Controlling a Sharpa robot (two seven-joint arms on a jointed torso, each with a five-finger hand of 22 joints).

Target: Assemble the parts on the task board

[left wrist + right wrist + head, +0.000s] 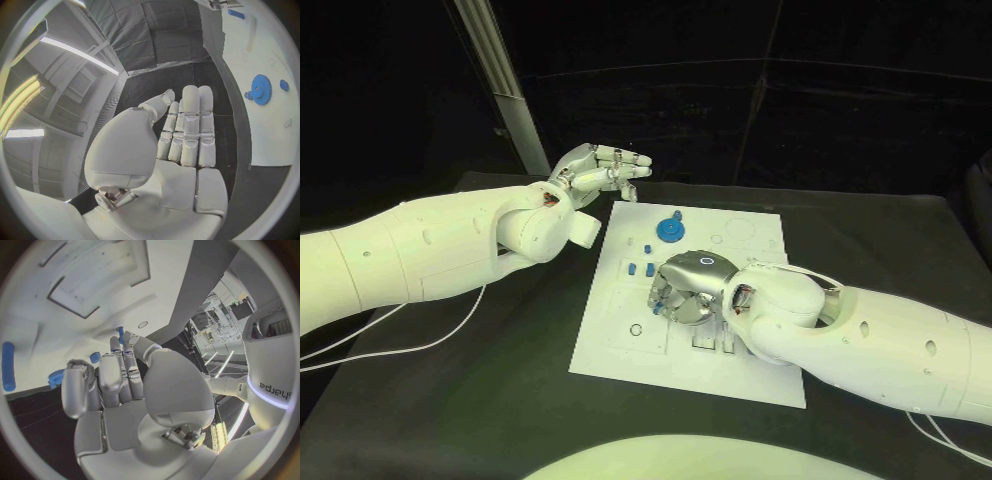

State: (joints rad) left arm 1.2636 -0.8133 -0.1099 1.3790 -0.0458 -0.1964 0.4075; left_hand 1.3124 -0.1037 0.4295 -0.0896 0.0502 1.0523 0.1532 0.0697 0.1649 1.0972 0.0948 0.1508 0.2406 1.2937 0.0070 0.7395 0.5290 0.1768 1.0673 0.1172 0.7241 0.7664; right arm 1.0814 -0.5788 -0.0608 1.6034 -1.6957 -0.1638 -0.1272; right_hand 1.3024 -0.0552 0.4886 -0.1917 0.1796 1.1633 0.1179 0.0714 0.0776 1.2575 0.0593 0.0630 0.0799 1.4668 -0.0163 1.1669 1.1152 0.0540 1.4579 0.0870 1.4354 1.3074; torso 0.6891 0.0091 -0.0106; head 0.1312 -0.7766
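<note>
Board (740,375), a white plate, lies in the middle of the head view on the black table (473,400), running from the upper centre down to the lower right. On its upper part sits a blue gear (672,229), with small blue parts (638,268) just below and left of it, nearer the board's left edge. Pale outlines and recesses mark the rest of the plate.

Right hand (687,290) hangs over the board's middle, palm down, fingers curled toward the plate. In the right wrist view that hand (119,385) has its fingers bent above the white surface, and a small blue piece (120,333) shows at the fingertips; whether it is pinched or merely lies beside them I cannot tell. A long blue part (7,366) and the gear's edge (57,377) lie near it on the board.

Left hand (600,172) is raised off the board's upper left corner, above the table, holding nothing. In the left wrist view its fingers (190,125) are stretched out straight and side by side, thumb apart, with the gear (260,89) and a small blue part (284,85) on the board beyond them.
</note>
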